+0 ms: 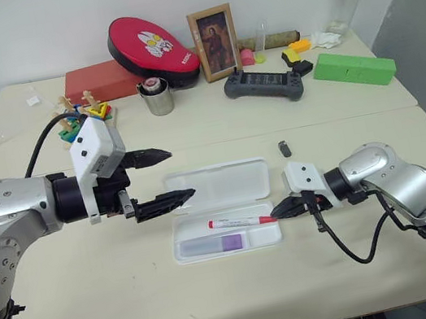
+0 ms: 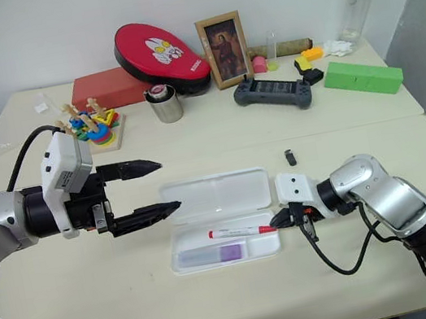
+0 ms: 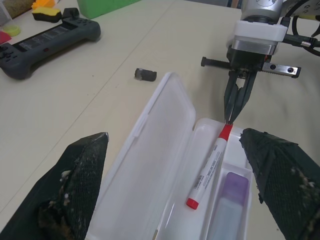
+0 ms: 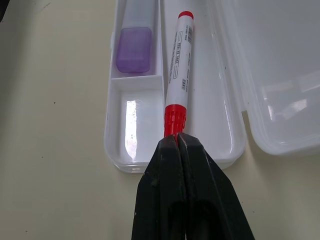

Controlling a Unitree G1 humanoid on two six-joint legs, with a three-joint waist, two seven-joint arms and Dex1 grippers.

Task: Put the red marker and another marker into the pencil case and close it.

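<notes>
Both pens look like they're in: the red marker (image 1: pixel 241 222) lies in the case's (image 1: pixel 269 236) long slot, and the purple marker (image 1: pixel 221 244) sits in the compartment beside it. The right gripper (image 4: pixel 177 140) is pinched shut, tips right at the red cap. The left gripper (image 1: pixel 173 175) hangs wide open over the lid (image 1: pixel 225 184), holding nothing. So I'd say only closing the lid is left.

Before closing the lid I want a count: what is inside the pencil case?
The open pencil case holds the red marker and the purple-capped marker. A small end compartment beside the purple one looks empty. Nothing covers them.
</notes>
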